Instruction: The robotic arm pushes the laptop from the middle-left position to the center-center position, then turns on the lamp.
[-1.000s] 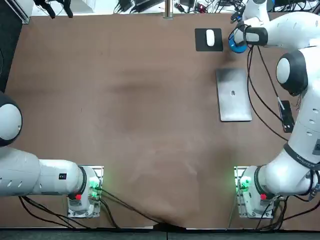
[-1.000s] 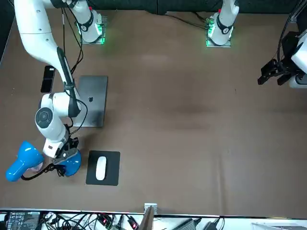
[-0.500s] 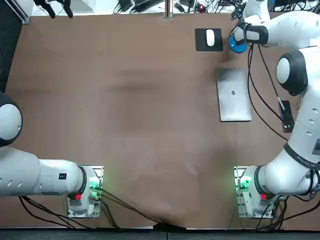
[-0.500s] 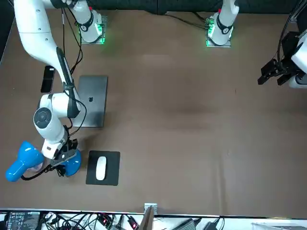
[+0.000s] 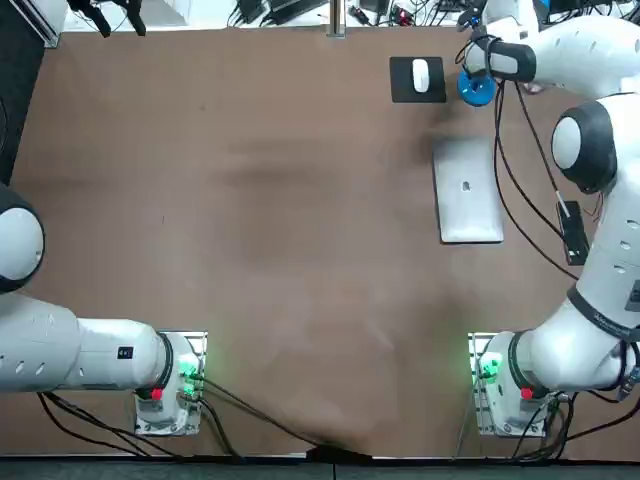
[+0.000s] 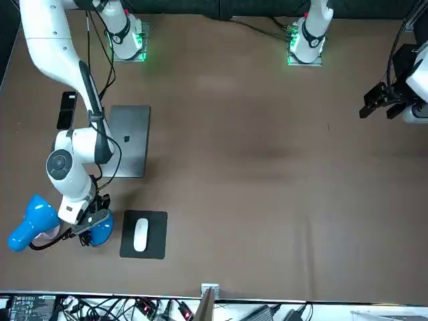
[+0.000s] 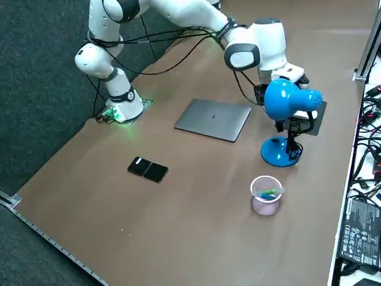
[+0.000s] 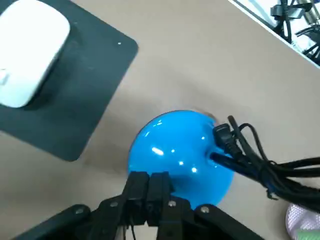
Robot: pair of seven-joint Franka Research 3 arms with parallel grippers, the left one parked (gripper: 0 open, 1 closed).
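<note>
The closed silver laptop [image 5: 467,190] lies flat on the brown table at the right, also seen in the front view [image 6: 127,140] and the right side view [image 7: 213,119]. Beyond it stands the blue desk lamp, with a round base [image 5: 476,88] and a head [image 7: 287,100]. My right gripper [image 8: 149,176] hovers at the edge of the lamp base [image 8: 180,157], its fingers shut together with nothing between them. In the front view the gripper [image 6: 89,224] sits right at the base [image 6: 101,232]. Black cables [image 8: 255,160] run off the base.
A white mouse [image 5: 420,74] rests on a black pad [image 8: 75,95] just beside the lamp. A black phone [image 5: 573,232] lies near the table's right edge. A pink cup [image 7: 266,195] stands beyond the lamp. Clutter and cables line the far edge.
My right wrist has shifted a little toward the far edge over the lamp base. The laptop and lamp have not moved.
</note>
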